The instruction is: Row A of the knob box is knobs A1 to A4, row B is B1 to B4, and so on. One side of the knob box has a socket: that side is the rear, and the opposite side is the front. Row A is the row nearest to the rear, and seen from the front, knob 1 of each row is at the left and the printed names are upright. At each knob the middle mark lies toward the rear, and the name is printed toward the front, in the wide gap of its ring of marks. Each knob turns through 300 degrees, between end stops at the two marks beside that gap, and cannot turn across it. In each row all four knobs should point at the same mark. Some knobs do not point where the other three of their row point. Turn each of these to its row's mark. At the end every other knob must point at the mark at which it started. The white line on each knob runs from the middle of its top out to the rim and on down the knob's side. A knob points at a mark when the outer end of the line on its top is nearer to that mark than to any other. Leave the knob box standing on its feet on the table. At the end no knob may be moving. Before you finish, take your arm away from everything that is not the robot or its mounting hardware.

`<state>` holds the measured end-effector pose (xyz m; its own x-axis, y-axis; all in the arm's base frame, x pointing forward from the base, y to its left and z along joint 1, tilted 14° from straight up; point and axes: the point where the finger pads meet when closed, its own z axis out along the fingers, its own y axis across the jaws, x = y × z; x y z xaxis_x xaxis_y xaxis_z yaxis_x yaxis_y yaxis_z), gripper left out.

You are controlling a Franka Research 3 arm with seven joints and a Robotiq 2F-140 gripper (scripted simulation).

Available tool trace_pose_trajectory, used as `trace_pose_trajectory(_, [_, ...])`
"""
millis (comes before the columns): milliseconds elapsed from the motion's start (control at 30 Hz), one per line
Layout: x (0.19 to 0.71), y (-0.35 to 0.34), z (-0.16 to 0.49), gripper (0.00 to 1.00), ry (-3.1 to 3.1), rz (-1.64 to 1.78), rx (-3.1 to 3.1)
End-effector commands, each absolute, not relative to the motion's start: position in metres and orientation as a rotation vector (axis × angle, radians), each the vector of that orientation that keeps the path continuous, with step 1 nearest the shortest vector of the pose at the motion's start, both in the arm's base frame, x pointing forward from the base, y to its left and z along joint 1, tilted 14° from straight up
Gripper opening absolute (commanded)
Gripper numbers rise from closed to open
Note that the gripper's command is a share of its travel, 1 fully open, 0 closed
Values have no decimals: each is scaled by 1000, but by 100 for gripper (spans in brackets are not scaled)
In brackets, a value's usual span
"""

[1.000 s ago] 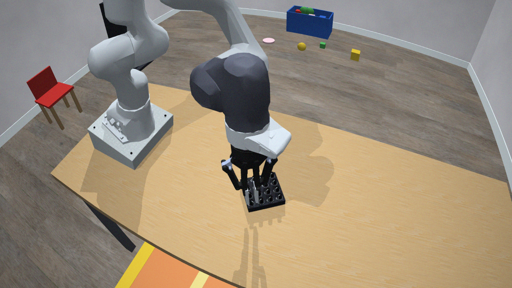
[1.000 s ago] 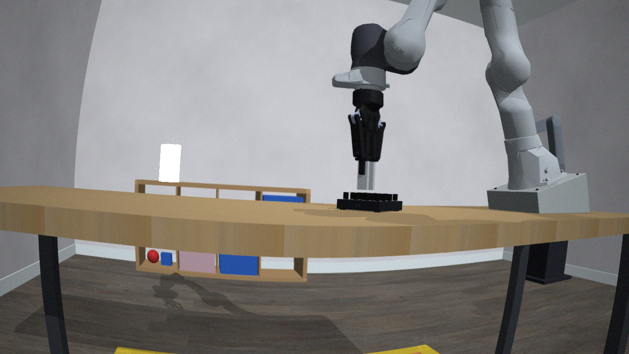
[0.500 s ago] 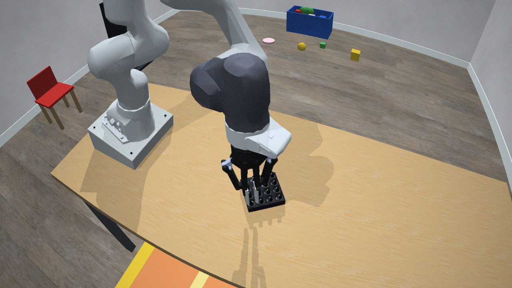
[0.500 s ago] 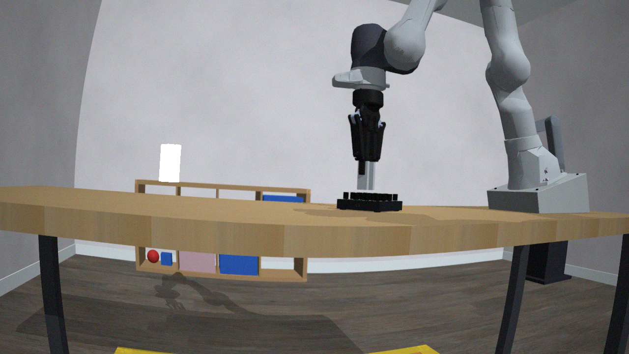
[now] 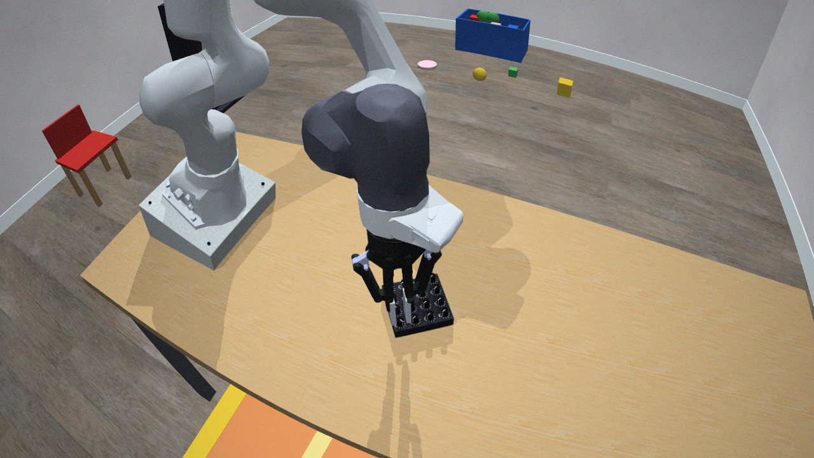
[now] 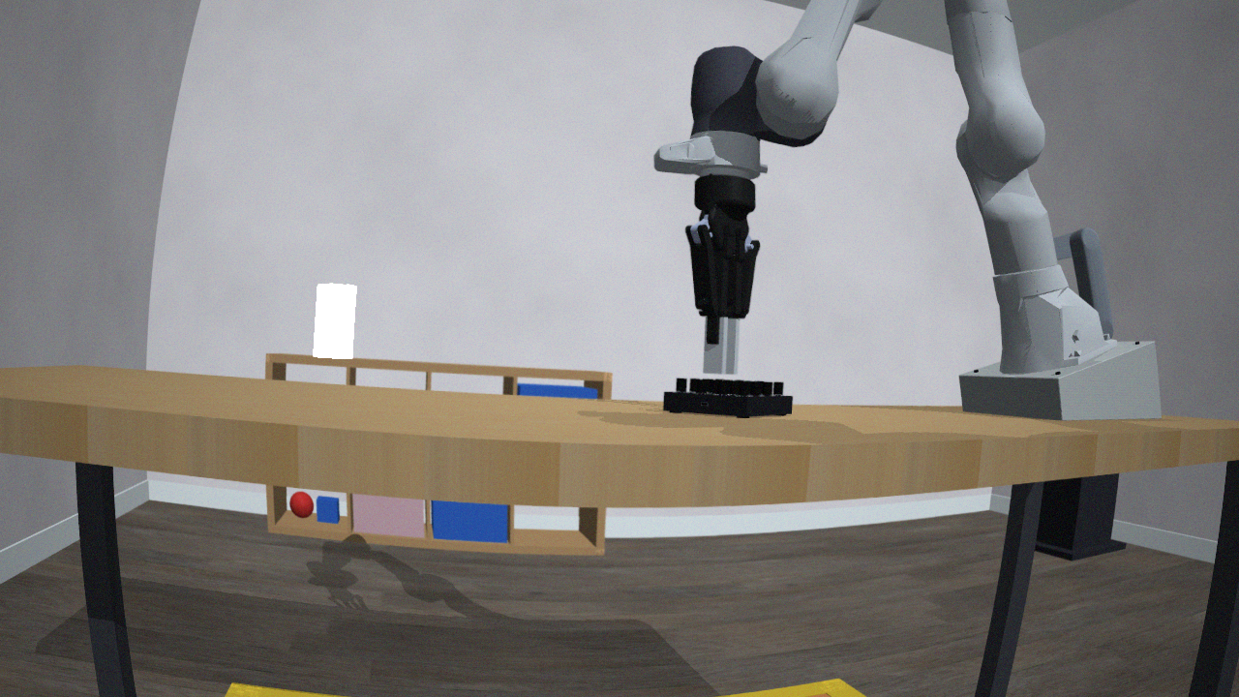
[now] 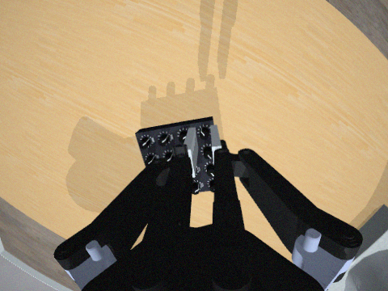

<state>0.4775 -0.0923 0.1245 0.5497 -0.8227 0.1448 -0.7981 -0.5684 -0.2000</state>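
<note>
black knob box point(image 5: 424, 329) point(image 6: 727, 404) point(image 7: 174, 126) with white marks, tan wood-grain table point(image 5: 597, 330) point(image 6: 415, 441) point(image 7: 81, 52), red chair point(image 5: 85, 149)

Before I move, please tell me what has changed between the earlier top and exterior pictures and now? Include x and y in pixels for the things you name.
Nothing visibly moved, and nothing was taken hold of or let go. The end effector point(image 5: 400, 322) point(image 6: 720, 371) point(image 7: 204, 137) stayed above the box point(image 5: 422, 328) point(image 6: 727, 404) point(image 7: 173, 145), which also stayed in place.
</note>
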Motion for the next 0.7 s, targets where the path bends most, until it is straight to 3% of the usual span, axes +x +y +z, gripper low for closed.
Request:
trace_pose_trajectory(0, [479,-92,124,12,1401,-341,-2667])
trace_pose_trajectory(667, [480,-93,118,12,1401,-341,-2667])
